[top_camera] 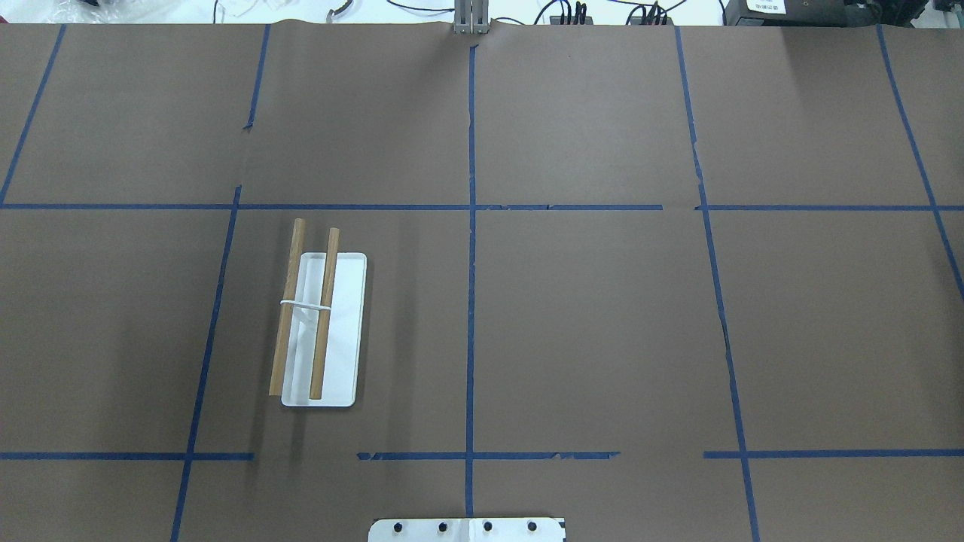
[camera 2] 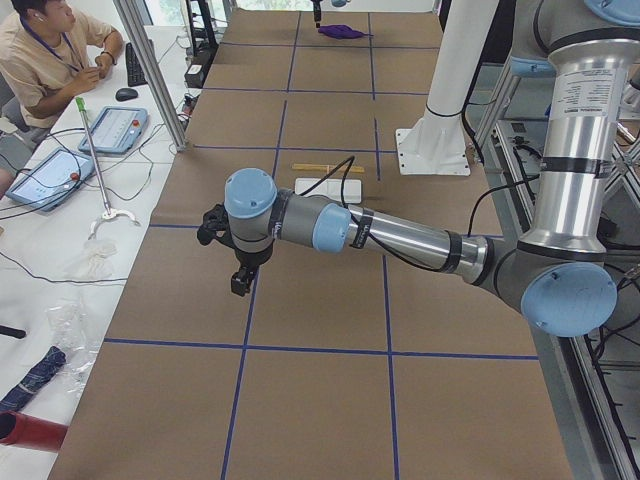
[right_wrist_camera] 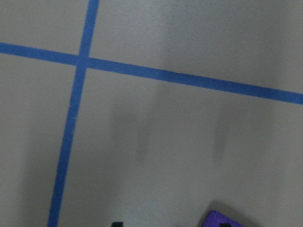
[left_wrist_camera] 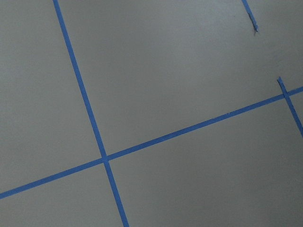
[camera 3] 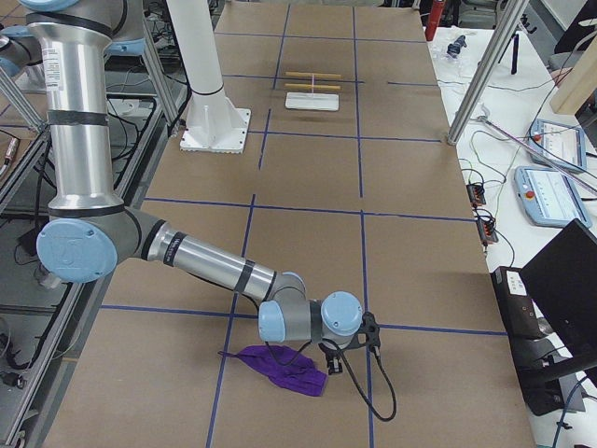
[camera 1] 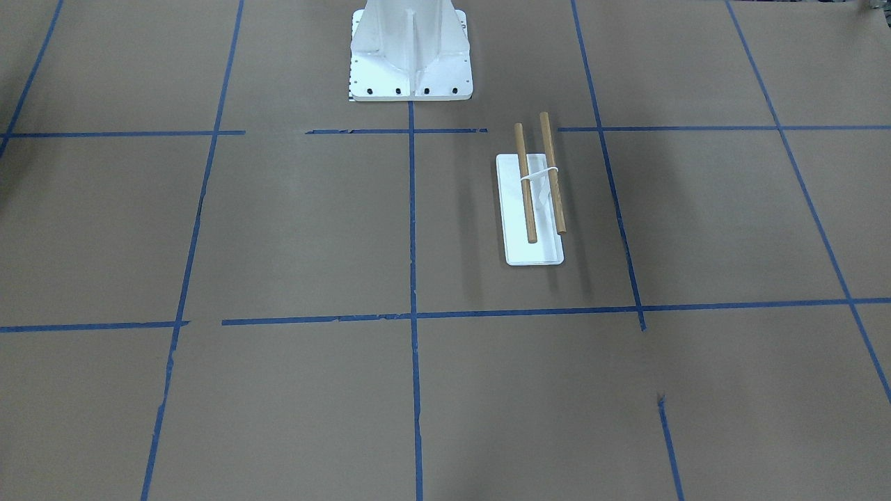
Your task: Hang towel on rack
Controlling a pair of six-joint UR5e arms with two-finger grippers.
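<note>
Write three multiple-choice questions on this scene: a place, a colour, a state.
1. The rack stands in: A. the robot's left half of the table B. its right half C. the middle
2. The towel is: A. white B. green C. purple
3. The towel: A. hangs on the rack B. lies crumpled on the table C. covers the rack's base

1 A: overhead, it sits left of the centre tape line. 2 C: the right-end view shows purple cloth. 3 B: it lies on the table; the rack is bare.
</note>
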